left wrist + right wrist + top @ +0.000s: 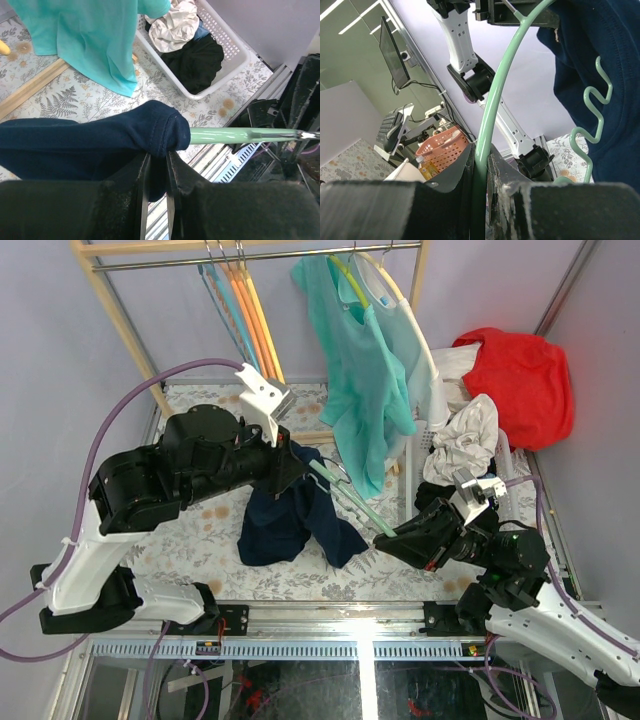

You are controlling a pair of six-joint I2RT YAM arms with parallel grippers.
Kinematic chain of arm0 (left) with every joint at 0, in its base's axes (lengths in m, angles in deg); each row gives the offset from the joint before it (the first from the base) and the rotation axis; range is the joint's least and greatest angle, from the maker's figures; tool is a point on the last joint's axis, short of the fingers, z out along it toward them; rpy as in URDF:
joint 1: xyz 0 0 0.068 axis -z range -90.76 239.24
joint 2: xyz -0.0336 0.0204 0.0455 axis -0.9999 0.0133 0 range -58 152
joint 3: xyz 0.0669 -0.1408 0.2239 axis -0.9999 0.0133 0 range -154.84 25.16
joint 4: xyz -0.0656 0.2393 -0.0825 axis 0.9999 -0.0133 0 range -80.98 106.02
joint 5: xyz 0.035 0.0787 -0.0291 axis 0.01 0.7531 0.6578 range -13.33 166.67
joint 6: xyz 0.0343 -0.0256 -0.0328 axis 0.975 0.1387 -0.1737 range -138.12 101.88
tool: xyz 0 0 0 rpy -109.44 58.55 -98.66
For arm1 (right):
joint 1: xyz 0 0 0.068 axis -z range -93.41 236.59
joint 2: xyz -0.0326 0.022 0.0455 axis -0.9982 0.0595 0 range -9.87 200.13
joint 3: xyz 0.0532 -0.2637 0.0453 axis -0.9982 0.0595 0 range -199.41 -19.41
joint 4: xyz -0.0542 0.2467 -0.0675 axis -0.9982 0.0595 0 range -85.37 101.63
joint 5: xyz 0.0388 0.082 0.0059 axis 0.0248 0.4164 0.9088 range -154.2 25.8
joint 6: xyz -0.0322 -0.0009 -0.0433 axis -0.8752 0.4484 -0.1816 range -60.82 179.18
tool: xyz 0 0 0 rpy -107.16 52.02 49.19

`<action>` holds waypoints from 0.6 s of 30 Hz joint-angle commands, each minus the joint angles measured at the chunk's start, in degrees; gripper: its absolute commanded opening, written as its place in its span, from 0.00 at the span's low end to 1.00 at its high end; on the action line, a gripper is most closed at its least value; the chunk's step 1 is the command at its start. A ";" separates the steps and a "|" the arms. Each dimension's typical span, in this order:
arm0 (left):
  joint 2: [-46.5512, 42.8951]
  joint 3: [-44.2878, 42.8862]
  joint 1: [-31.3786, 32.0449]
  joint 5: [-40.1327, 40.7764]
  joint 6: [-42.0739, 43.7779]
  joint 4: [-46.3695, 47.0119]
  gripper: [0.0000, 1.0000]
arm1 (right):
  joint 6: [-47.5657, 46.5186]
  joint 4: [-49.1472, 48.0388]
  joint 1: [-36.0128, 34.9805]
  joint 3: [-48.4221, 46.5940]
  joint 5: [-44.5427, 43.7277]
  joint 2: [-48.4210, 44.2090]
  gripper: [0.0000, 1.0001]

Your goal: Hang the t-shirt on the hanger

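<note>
The navy t-shirt (pixel 290 515) hangs off the table's middle, held up at its top by my left gripper (pixel 297 462), which is shut on its hemmed cloth (pixel 150 135). The mint-green hanger (pixel 350 498) runs through the shirt; one arm sticks out of the cloth (pixel 240 135). My right gripper (pixel 392 537) is shut on the hanger's arm (pixel 487 125) near its end. The wavy lower bar (pixel 592 112) lies against the navy cloth (pixel 600 45) in the right wrist view.
A teal-green shirt (pixel 360 370) hangs on the wooden rack (pixel 120 300) beside orange hangers (pixel 255 310). A white basket (pixel 220 45) with clothes and a red garment (pixel 520 375) stand at the right. The table has a floral cover (pixel 190 540).
</note>
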 commanded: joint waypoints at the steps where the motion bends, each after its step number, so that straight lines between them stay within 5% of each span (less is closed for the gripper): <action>1: 0.65 -2.00 2.15 -3.90 -1.70 6.83 0.13 | -1.69 -8.96 0.02 -3.80 -0.60 1.77 0.00; 18: 2.61 -4.36 8.63 -2.42 -3.14 8.53 0.12 | -3.07 -12.01 0.11 -4.50 -3.98 4.98 0.00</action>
